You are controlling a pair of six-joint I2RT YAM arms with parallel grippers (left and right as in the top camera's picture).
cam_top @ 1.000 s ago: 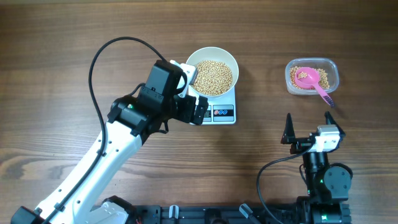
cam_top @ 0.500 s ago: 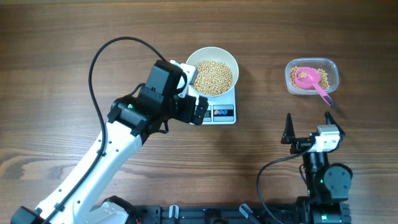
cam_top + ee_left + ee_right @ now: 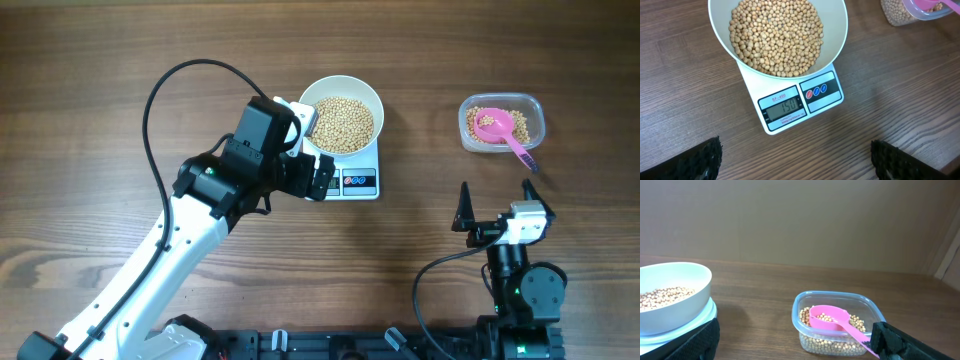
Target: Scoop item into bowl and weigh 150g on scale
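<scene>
Nothing moved; only left wrist shows scale (image 3: 799,104) reading 150.

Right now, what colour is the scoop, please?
The scoop is pink; the right wrist view shows it best.

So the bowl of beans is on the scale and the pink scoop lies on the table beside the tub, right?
Not quite: the pink scoop lies in the clear tub, handle over its rim, as the overhead view shows. The bowl of beans is on the scale.
</scene>
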